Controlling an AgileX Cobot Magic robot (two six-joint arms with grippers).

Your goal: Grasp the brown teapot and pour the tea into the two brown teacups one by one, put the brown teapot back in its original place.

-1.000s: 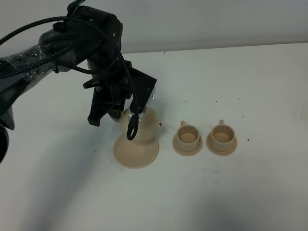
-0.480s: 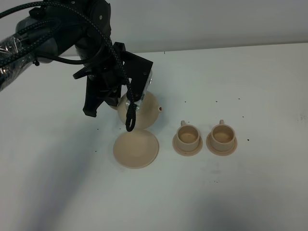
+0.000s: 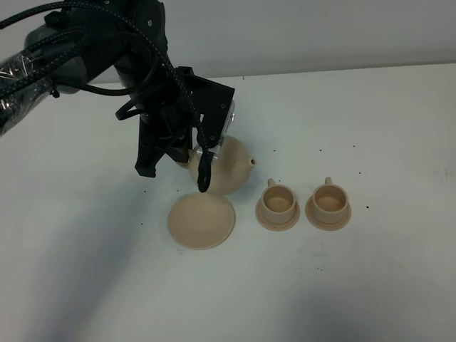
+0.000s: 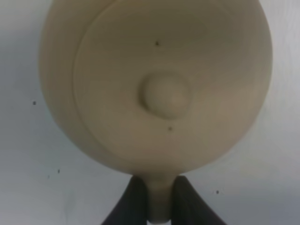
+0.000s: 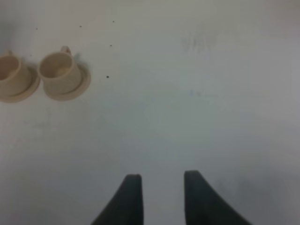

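From the high camera, the left arm (image 3: 107,57) is reaching in from the far left and carrying one brown teapot (image 3: 222,168) by its left side. The spout is pointing right, toward the cups. The pot is hanging just beyond the far edge of the one wide saucer (image 3: 201,221), which is lying bare on the white surface (image 3: 370,128). Right of that saucer, two brown teacups are standing side by side, the left cup (image 3: 278,200) and the right cup (image 3: 330,197), each sitting on its own small saucer.

In the left wrist view, the left claw (image 4: 159,199) is pinching the teapot's handle between its two dark fingers (image 4: 133,201), and the round body with its knobbed lid is lying straight ahead of the fingertips.

In the right wrist view, the right claw (image 5: 161,199) is hanging spread apart over the surface, gripping nothing. Both teacups are showing well apart from it, one of them cut by the frame edge.
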